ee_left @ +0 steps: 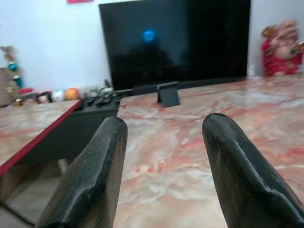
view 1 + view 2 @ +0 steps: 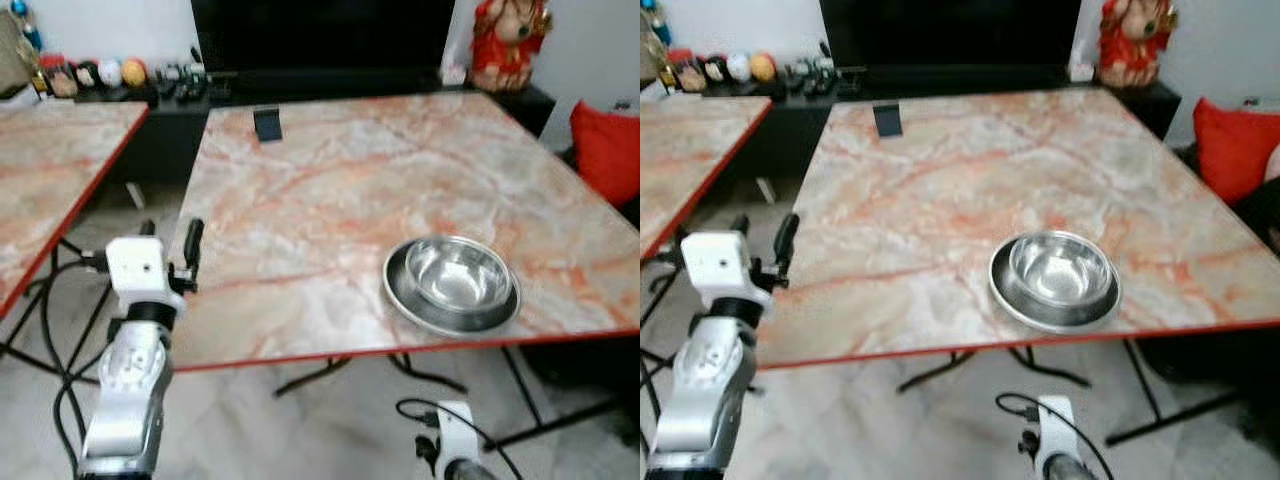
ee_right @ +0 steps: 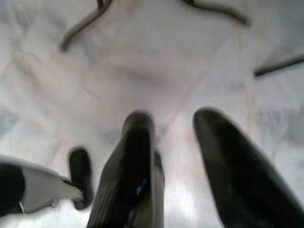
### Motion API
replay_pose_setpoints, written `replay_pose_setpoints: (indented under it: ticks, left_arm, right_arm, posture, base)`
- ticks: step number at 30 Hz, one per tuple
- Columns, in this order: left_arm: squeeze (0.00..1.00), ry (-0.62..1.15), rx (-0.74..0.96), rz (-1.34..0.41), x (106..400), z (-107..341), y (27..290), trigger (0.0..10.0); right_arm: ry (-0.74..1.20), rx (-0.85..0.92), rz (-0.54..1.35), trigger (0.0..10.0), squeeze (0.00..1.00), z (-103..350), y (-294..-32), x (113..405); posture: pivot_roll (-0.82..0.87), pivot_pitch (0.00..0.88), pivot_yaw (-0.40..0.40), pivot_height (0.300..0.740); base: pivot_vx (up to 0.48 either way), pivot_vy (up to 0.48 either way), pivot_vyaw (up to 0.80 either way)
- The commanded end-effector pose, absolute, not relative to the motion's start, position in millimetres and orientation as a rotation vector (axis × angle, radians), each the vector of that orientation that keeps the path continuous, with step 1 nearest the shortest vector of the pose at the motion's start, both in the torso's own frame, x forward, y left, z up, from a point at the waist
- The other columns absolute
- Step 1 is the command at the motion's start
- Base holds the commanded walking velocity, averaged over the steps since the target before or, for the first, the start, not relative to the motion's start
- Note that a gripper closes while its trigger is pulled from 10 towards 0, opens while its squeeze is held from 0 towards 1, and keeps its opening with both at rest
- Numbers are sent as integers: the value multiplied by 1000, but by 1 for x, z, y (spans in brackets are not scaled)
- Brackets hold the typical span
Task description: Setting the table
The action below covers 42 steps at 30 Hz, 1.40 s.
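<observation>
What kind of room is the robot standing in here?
Most likely a living room in a home. A large black television stands on a low dark cabinet behind the marble-patterned table, a red figurine sits beside it, and a red cushion lies to the right.

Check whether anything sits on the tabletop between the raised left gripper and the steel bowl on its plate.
Nothing visible does. The left gripper is at the table's left edge, fingers open and holding nothing. Bare marble runs from there to the steel bowl and plate near the front edge. The small dark stand sits far back, off that line.
</observation>
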<state>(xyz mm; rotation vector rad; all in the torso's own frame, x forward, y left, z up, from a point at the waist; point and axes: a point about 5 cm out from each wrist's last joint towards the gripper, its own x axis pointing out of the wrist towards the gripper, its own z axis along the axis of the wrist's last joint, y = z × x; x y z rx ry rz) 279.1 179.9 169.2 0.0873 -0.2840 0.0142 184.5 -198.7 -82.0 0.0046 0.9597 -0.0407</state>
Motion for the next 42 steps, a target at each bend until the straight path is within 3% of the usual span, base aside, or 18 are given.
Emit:
replay_pose_setpoints:
  ticks: [1, 9, 34, 42]
  left_arm:
    - [0, -298, 114, 31, 277, 175, 188, 10000]
    - [0, -287, 110, 36, 274, 171, 188, 10000]
    - [0, -279, 103, 40, 274, 171, 187, 10000]
    - [0, -281, 104, 42, 275, 172, 187, 10000]
  right_arm:
    - [940, 0, -23, 10000, 0, -79, -193, 191]
    - [942, -5, -8, 10000, 0, -80, -193, 190]
    - [939, -10, -12, 10000, 0, -79, -194, 192]
    - [939, -1, -15, 10000, 0, -79, -193, 192]
  posture:
    - [-47, 0, 7, 707]
    - [-45, 0, 6, 707]
    - [-39, 0, 0, 707]
    - [-35, 0, 0, 707]
  base:
    - [0, 398, 0]
    - [0, 399, 506]
    - [0, 399, 0]
    - [0, 397, 500]
